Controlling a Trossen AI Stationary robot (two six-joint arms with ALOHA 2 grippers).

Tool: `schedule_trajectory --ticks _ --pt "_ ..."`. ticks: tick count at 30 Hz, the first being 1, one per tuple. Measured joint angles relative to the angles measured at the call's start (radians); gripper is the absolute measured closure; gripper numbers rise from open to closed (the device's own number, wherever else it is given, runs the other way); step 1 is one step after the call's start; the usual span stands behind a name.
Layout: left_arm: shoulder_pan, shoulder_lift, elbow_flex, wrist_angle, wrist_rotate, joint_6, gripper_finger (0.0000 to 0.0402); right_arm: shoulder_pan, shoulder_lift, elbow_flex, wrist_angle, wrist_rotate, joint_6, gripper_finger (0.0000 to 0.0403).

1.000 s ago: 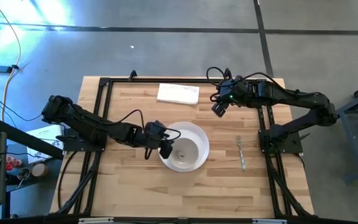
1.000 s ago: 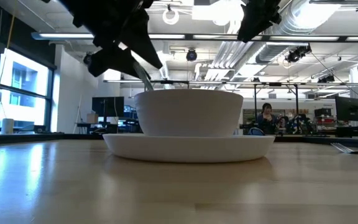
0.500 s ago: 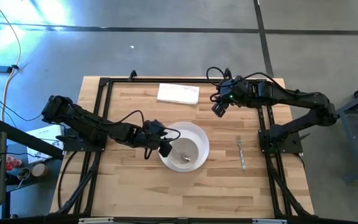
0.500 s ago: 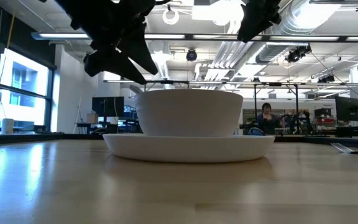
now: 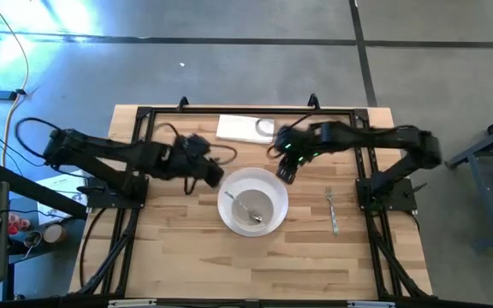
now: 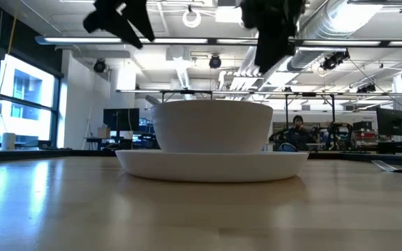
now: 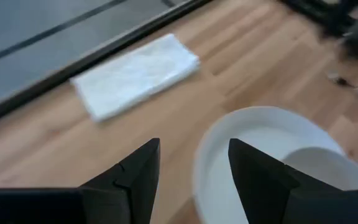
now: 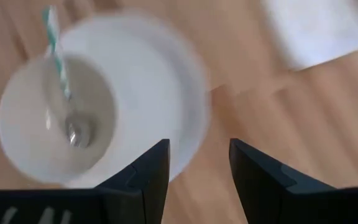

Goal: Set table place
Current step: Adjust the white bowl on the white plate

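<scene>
The round white plate (image 5: pixel 271 185) is lying at the middle of the plank table (image 5: pixel 178 257), with the smaller, smooth white bowl (image 5: pixel 255 208) sitting on it. A thin metal spoon (image 5: pixel 245 207) is resting inside the bowl, its long axis running diagonally, bowl end nearer the front edge. The slim metal fork (image 5: pixel 332 208) is lying right of the plate, pointing front to back. A folded white napkin (image 5: pixel 240 128) is lying behind. The left hand (image 5: pixel 215 175) and right hand (image 5: pixel 284 171) are both hovering released, holding nothing.

The dark two-finger left gripper (image 5: pixel 215 176) and right gripper (image 5: pixel 284 170) hover above the tabletop, fingers apart and empty.
</scene>
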Motion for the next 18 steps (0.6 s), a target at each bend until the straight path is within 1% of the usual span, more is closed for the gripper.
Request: schedule_trajectory --ticks 2,6,8,10,12,18 --pt "0.024 -0.013 0.061 -0.107 -0.001 0.013 0.022 0.02 0.071 -0.001 0.012 -0.054 -0.01 0.0245" --pt "0.043 -0.029 0.16 -0.223 -0.019 0.055 0.022 0.052 0.182 -0.001 0.06 -0.125 -0.032 0.0245" --pt "0.042 -0.028 0.195 -0.247 -0.042 0.081 0.022 0.062 0.224 -0.001 0.089 -0.156 -0.029 0.0245" --pt "0.041 -0.027 0.217 -0.288 -0.067 0.102 0.022 0.075 0.257 -0.001 0.136 -0.176 -0.024 0.0245" --pt "0.041 -0.028 0.229 -0.288 -0.083 0.119 0.022 0.087 0.284 0.004 0.153 -0.189 -0.022 0.0245" --pt "0.041 -0.027 0.229 -0.304 -0.081 0.136 0.022 0.102 0.31 0.027 0.171 -0.193 0.003 0.0245"
